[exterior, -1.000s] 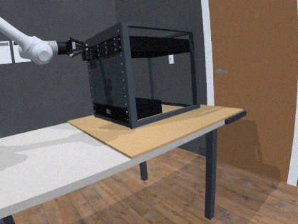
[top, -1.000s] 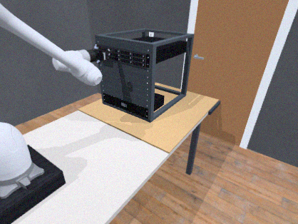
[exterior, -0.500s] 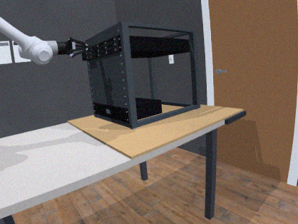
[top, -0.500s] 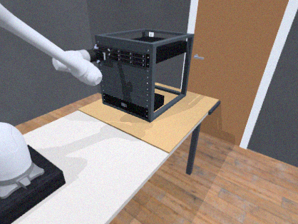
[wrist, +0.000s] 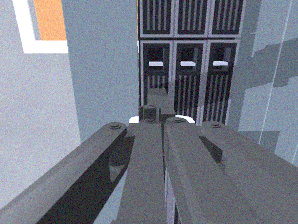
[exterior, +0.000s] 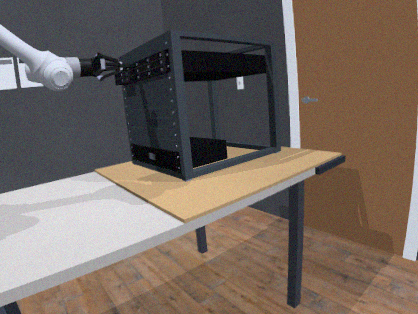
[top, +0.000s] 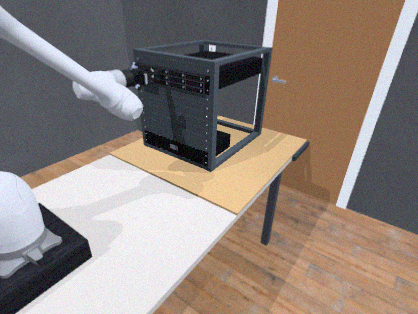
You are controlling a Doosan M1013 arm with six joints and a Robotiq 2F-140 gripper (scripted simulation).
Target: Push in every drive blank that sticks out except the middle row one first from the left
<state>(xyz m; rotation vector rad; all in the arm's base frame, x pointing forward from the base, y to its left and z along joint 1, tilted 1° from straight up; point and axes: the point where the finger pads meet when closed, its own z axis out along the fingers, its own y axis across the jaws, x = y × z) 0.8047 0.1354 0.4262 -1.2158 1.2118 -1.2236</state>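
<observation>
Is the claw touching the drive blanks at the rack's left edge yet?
Cannot tell. The exterior view puts the shut claw at the drive blanks, but no view shows contact or gap plainly.

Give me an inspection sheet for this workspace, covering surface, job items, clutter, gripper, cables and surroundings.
Surface: white table with a tan board on its far end.
Job's things: dark open-frame rack stands upright on the board; drive blanks in rows near the top of its front; which ones protrude cannot be told.
Clutter: nothing seen.
Gripper: gripper shut, holding nothing, at the left end of the blank rows; the wrist view shows its fingers together, pointing at the blanks.
Cables: nothing seen.
Surroundings: brown door, grey walls, wood floor, arm on a black base.
</observation>
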